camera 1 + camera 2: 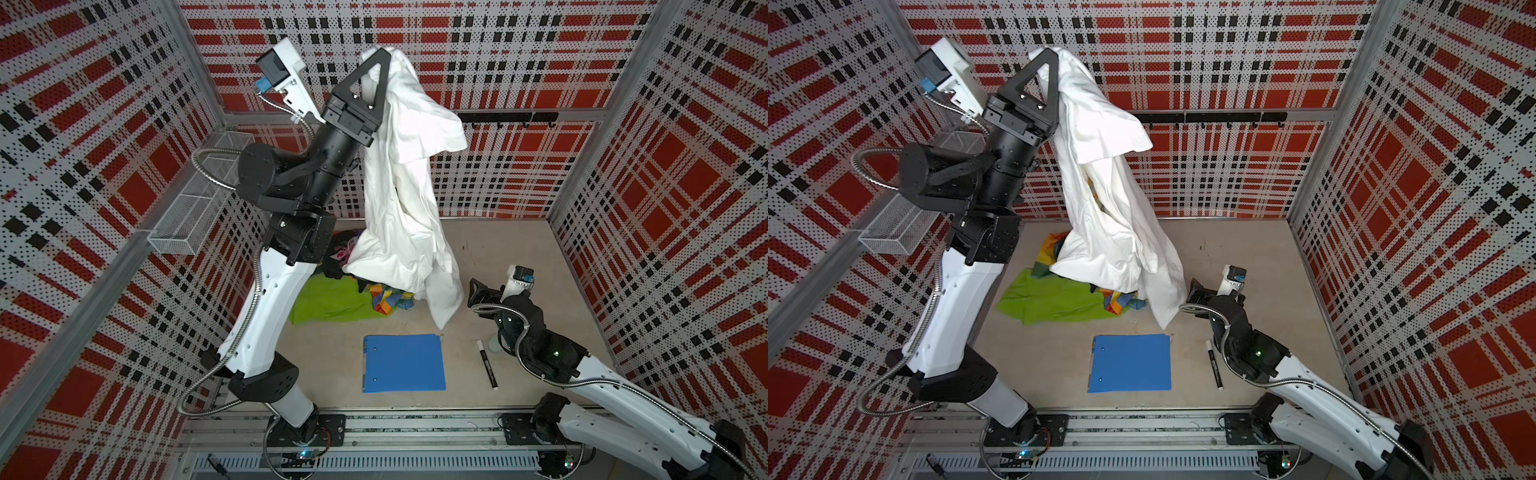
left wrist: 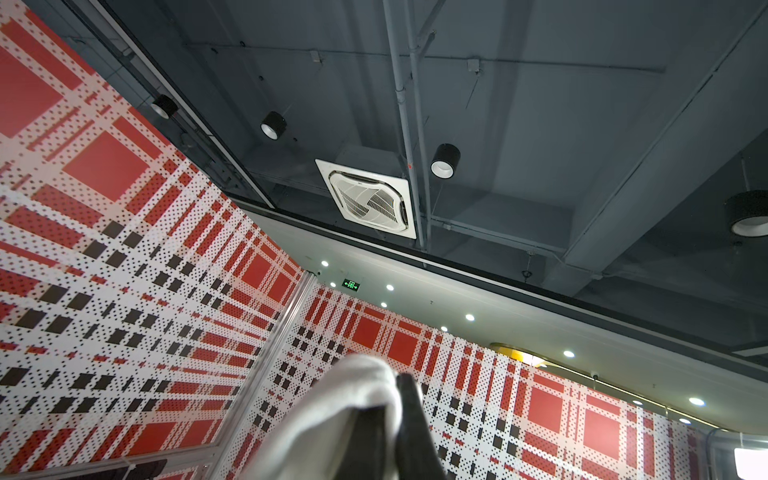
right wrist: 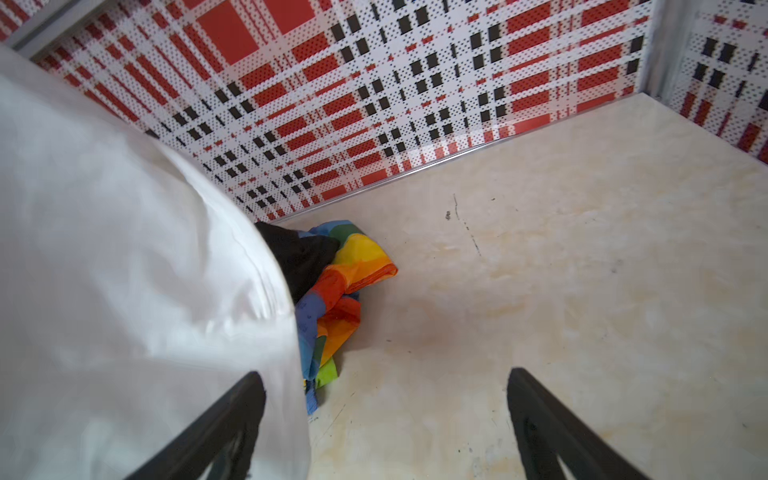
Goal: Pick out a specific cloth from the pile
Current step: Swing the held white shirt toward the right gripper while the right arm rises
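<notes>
1. Two grippers: left gripper (image 1: pixel 375 53) is clamped on the cloth (image 1: pixel 399 199), held high; right gripper (image 1: pixel 477 291) is spread wide and empty, low beside the cloth's tail.
2. Cloth hangs from the left, its bottom hanging clear of the pile (image 1: pixel 328 299).
3. I'd raise slowly and swing sideways, so the hem stays clear without dragging the rainbow cloth (image 1: pixel 390 301).
4. I'd watch the tail near the right gripper for snagging.

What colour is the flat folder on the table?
Blue; the folder shows best in a top view.
</notes>
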